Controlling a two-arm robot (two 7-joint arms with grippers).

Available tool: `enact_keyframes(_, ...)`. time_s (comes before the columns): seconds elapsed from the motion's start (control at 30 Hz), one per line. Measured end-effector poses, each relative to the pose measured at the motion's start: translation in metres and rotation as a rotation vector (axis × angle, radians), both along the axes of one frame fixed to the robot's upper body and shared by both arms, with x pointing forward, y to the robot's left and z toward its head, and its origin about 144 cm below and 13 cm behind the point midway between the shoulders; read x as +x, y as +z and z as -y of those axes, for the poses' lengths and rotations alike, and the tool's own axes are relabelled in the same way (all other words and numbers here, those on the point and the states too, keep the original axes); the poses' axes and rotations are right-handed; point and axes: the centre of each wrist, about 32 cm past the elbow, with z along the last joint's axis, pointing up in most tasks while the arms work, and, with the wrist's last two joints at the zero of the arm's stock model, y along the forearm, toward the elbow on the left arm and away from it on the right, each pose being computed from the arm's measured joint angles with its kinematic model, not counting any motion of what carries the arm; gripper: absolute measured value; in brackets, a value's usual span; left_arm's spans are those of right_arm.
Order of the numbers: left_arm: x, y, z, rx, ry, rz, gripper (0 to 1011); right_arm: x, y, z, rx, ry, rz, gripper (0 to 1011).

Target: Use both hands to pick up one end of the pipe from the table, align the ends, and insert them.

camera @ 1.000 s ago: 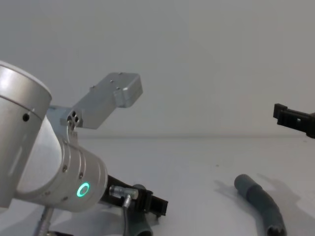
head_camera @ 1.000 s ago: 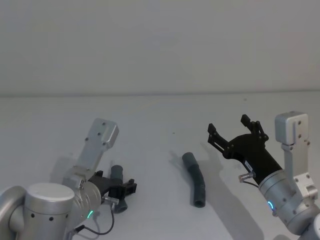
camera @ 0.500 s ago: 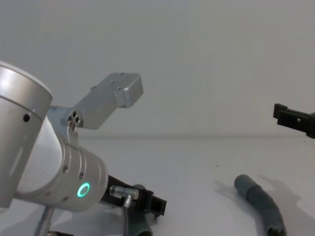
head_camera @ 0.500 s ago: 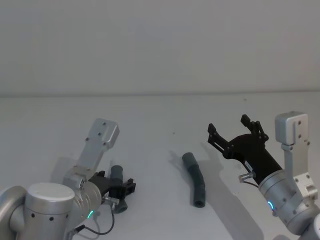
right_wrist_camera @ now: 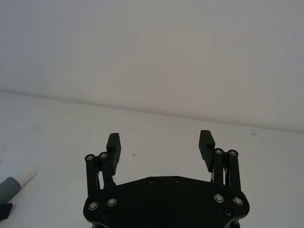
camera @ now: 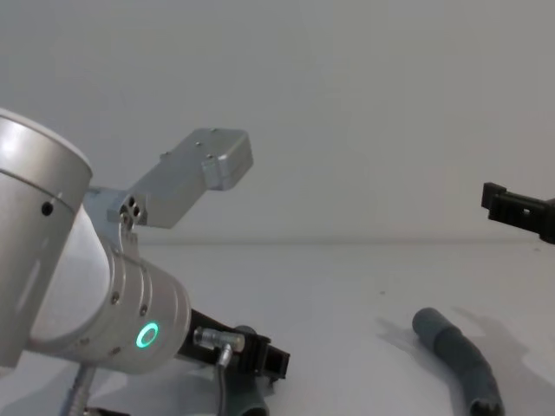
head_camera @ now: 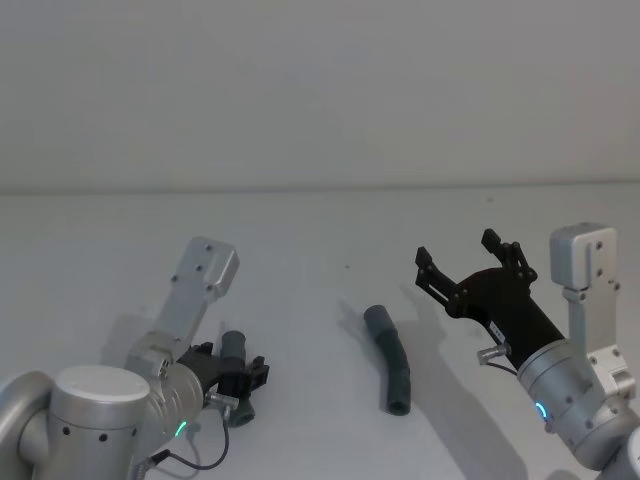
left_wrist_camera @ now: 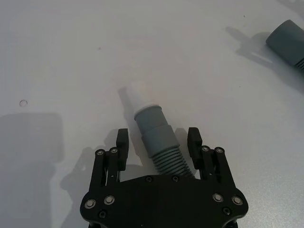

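Lying on the worktop (head_camera: 300, 240) are two dark grey hose pieces, well apart from each other. The first hose piece (head_camera: 233, 342) is on the robot's left, close in front of the left arm. The second hose piece (head_camera: 391, 358) lies nearer the middle, slightly curved, with one end pointing away from the robot and the other toward it.

Two pincers show, one per arm. The left pincer (head_camera: 236, 368) is down low at the first hose piece. In the left wrist view its two black fingers (left_wrist_camera: 122, 142) stand on either side of the ribbed stretch just behind the smooth cuff. A clear gap is left on each side, but the pincer is closing and straddles the hose without touching it. One white plug tip (left_wrist_camera: 136, 96) sticks out of that cuff beyond the fingers. In the same view a plain grey cuff (left_wrist_camera: 286, 38) of the second hose piece lies well off from the plug. One green ring light (camera: 149, 335) glows on the left arm in the chest view.

The right pincer (head_camera: 458, 253) hangs in the air to the right of the second hose piece and apart from it. The chest view catches one of its fingers at the right edge, up above the level of the worktop's far edge. In the right wrist view the two fingers are spread wide with nothing between them, so this pincer is released.
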Motion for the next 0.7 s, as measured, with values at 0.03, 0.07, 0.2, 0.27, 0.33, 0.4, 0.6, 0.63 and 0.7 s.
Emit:
enact_keyframes(0.03, 0.0, 0.0, 0.0, 0.0, 0.0, 0.0, 711, 0.0, 0.0, 0.0, 0.0, 0.0, 0.0, 1002)
enact_keyframes(0.07, 0.0, -0.0001, -0.0001, 0.0, 0.0, 0.0, 708, 0.0, 0.0, 0.0, 0.0, 0.0, 0.0, 1002)
enact_keyframes(0.2, 0.0, -0.0001, -0.0001, 0.0, 0.0, 0.0, 677, 0.0, 0.0, 0.0, 0.0, 0.0, 0.0, 1002)
enact_keyframes(0.27, 0.0, -0.0001, -0.0001, 0.0, 0.0, 0.0, 672, 0.0, 0.0, 0.0, 0.0, 0.0, 0.0, 1002)
enact_keyframes(0.33, 0.0, -0.0001, -0.0001, 0.0, 0.0, 0.0, 657, 0.0, 0.0, 0.0, 0.0, 0.0, 0.0, 1002)
enact_keyframes(0.4, 0.0, -0.0001, -0.0001, 0.0, 0.0, 0.0, 644, 0.0, 0.0, 0.0, 0.0, 0.0, 0.0, 1002)
enact_keyframes(0.6, 0.0, -0.0001, -0.0001, 0.001, 0.0, 0.0, 598, 0.0, 0.0, 0.0, 0.0, 0.0, 0.0, 1002)
enact_keyframes(0.63, 0.0, -0.0001, -0.0001, 0.001, 0.0, 0.0, 598, 0.0, 0.0, 0.0, 0.0, 0.0, 0.0, 1002)
enact_keyframes(0.7, 0.0, -0.0001, -0.0001, 0.001, 0.0, 0.0, 579, 0.0, 0.0, 0.0, 0.0, 0.0, 0.0, 1002)
